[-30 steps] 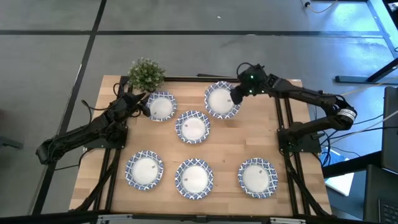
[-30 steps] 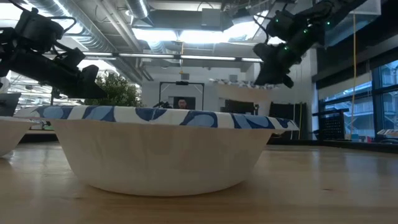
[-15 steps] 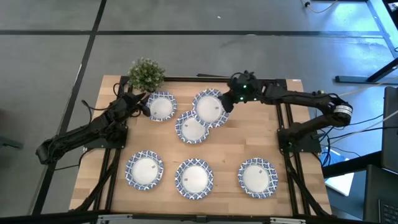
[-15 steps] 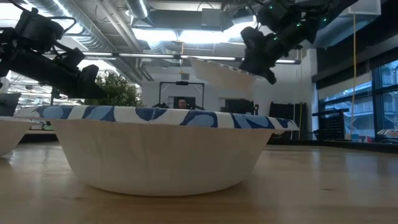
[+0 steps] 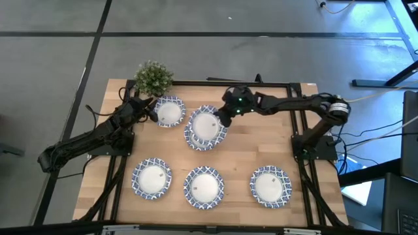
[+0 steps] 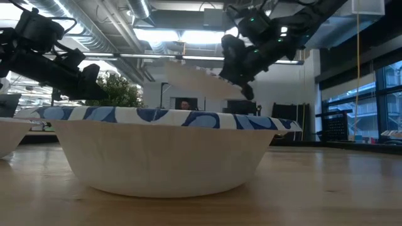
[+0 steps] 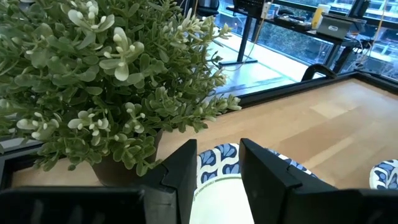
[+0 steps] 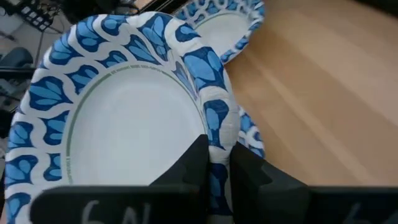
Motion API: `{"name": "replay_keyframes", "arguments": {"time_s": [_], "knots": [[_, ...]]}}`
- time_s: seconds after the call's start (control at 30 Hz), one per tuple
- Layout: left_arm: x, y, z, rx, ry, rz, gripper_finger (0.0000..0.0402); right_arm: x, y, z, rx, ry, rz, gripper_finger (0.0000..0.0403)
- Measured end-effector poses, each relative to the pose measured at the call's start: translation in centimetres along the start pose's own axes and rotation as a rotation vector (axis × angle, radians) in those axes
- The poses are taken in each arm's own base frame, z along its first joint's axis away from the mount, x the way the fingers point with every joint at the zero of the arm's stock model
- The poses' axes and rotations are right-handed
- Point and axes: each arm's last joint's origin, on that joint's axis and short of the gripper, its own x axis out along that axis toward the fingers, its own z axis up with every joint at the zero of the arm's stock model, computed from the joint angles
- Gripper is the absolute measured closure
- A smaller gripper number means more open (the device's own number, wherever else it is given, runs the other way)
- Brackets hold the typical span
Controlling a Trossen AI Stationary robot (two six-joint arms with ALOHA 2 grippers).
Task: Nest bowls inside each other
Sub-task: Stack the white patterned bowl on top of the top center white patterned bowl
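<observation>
I see the carried bowl (image 5: pixel 208 125) pinched by its rim in the right gripper (image 5: pixel 225 116), jaws clamped on the patterned edge; the right wrist view shows both fingers closed over the blue-and-white border. It hangs directly over the centre bowl (image 5: pixel 198 139), which sits on the table (image 5: pixel 245 153) just beyond the plant-side half of the board. In the low view the carried bowl (image 6: pixel 200 81) is tilted and clearly up in the air, not yet seated in the one beneath.

Taking the potted plant (image 5: pixel 154 78) as my landmark: the nearest bowl (image 5: pixel 168 111) lies just beside it, and the left gripper (image 5: pixel 151 111) hovers well above the table by that bowl, fingers part open and the rim not between them, as the left wrist view shows. The plant crowds that gripper closely, leaves just above its fingers.

Farthest from the plant, three more bowls line the opposite edge: one (image 5: pixel 152 178) on the plant's side, one (image 5: pixel 204 187) in the middle, one (image 5: pixel 270 186) at the far corner. In the low view the middle one (image 6: pixel 166 147) fills the foreground and blocks most of the table.
</observation>
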Motion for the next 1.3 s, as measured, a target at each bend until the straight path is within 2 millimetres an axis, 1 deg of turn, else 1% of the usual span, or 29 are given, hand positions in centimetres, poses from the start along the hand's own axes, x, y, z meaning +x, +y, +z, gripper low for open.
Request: {"name": "replay_keyframes", "arguments": {"time_s": [0.2, 0.37, 0.57, 0.8, 0.97, 1.07, 1.3], "knots": [[0.0, 0.0, 0.0, 0.0, 0.0, 0.0, 0.0287, 3.3, 0.8, 0.6, -0.079, 0.061, 0.056, 0.0359], [0.0, 0.0, 0.0, 0.0, 0.001, 0.0, 0.0287, 4.7, 0.6, 0.8, -0.091, 0.11, 0.038, 0.0359], [0.0, 0.0, 0.0, 0.001, 0.004, 0.001, 0.0287, 5.1, -0.5, 0.1, -0.093, 0.178, 0.0, 0.0359], [0.0, 0.0, 0.0, 0.007, 0.003, 0.001, 0.0287, 5.0, -0.7, 0.1, -0.115, 0.175, -0.021, 0.0359], [0.0, 0.0, 0.0, 0.008, 0.003, 0.001, 0.0287, 5.4, -1.0, -0.3, -0.11, 0.189, -0.03, 0.0356], [0.0, 0.0, 0.0, 0.009, 0.003, 0.001, 0.0287, 5.5, -1.0, -0.3, -0.113, 0.184, -0.031, 0.0342], [0.0, 0.0, 0.0, 0.009, 0.003, 0.001, 0.0287, 5.5, -1.0, -0.3, -0.116, 0.182, -0.039, 0.0296]]}}
